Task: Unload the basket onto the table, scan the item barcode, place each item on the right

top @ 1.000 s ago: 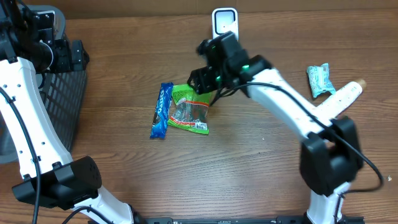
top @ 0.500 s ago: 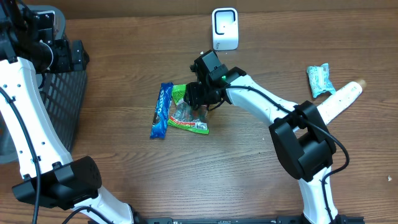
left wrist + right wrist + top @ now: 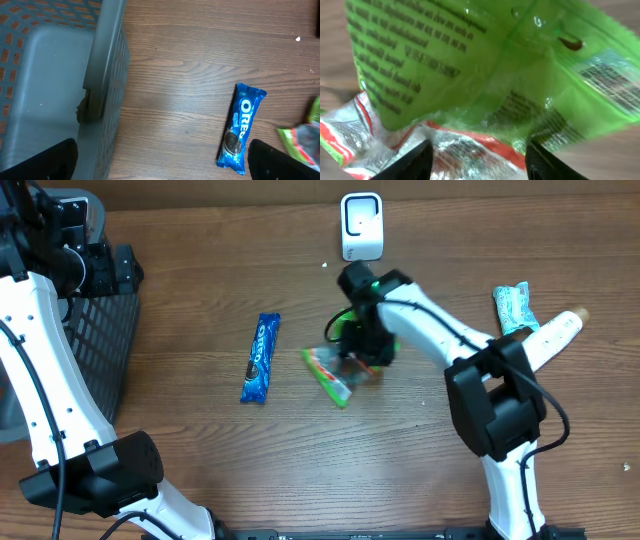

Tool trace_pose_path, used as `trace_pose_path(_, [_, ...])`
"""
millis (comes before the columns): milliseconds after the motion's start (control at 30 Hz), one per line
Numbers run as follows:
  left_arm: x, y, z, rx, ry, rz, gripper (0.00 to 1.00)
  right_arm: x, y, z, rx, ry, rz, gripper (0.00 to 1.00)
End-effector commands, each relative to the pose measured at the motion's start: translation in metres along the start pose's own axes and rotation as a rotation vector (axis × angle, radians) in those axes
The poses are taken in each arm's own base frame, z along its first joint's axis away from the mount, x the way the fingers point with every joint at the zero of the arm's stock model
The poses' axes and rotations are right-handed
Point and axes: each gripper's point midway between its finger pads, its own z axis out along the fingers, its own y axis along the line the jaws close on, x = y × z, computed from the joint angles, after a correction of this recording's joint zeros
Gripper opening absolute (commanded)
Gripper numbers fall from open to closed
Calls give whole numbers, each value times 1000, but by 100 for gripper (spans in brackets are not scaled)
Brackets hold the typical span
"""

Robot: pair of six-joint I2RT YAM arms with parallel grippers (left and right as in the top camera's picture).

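A green snack packet (image 3: pixel 328 376) with a red and silver front lies tilted at the table centre, my right gripper (image 3: pixel 358 358) partly open at its upper edge. In the right wrist view the green packet (image 3: pixel 470 60) fills the frame, its printed back facing the camera, crumpled between the parted gripper (image 3: pixel 477 150) fingers. The white barcode scanner (image 3: pixel 361 225) stands at the back edge, a short way beyond the packet. My left gripper (image 3: pixel 162 162) is open and empty, hovering at the far left over the basket rim.
A blue Oreo pack (image 3: pixel 261 358) lies left of the packet; the left wrist view shows the Oreo pack (image 3: pixel 242 129) too. A dark mesh basket (image 3: pixel 95 350) stands at the left edge. A teal packet (image 3: pixel 515 308) lies at the right.
The right gripper came down on the green packet and moved it right, away from the Oreo pack, tipping it up. The left arm has not moved.
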Motion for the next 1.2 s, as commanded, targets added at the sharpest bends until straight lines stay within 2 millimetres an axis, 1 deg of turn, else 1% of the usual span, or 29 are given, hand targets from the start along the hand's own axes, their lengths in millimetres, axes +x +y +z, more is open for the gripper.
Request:
trace_pose_path(0, [-2, -6, -8, 10, -22, 32, 100, -17, -8, -38, 22, -36, -208, 63])
trace_pose_path(67, [-2, -6, -8, 10, -22, 32, 100, -20, -10, -61, 21, -41, -278, 68])
trace_pose_path(133, [-2, -6, -8, 9, -22, 32, 100, -31, -12, -83, 7, -83, -342, 76])
trace_pose_path(167, [-2, -6, -8, 9, -22, 32, 99, -38, -13, -90, 0, -108, -372, 81])
trace_pose_path(200, [-2, -6, -8, 10, -22, 32, 99, -47, -16, -97, -6, -137, -409, 91])
trace_pose_path(267, [-2, -6, -8, 10, -22, 32, 100, -59, -25, -101, -8, -166, -453, 99])
trace_pose_path(300, [-2, -6, -8, 10, -22, 32, 99, -64, -32, -100, -11, -170, -475, 100])
trace_pose_path(333, [-2, -6, -8, 10, -22, 32, 100, -67, -39, -96, -35, -158, -515, 100])
trace_pose_path(467, [-2, -6, -8, 10, -22, 32, 100, -64, -50, -82, -180, -118, -647, 100])
trace_pose_path(567, [-2, -6, -8, 10, -22, 32, 100, -63, -58, -69, -256, -111, -709, 100])
trace_pose_path(667, [-2, -6, -8, 10, -22, 32, 100, -62, -62, -56, -298, -115, -747, 100])
trace_pose_path(767, [-2, -6, -8, 10, -22, 32, 100, -63, -65, -43, -297, -120, -751, 100])
trace_pose_path(800, [-2, -6, -8, 10, -22, 32, 100, -63, -66, -40, -298, -124, -760, 100])
trace_pose_path(900, [-2, -6, -8, 10, -22, 32, 99, -60, -58, -30, -330, -136, -813, 100])
trace_pose_path(1033, [-2, -6, -8, 10, -22, 32, 100, -61, -49, -17, -347, -160, -838, 100])
trace_pose_path(1167, [-2, -6, -8, 10, -22, 32, 100, -57, -39, -8, -372, -149, -853, 100])
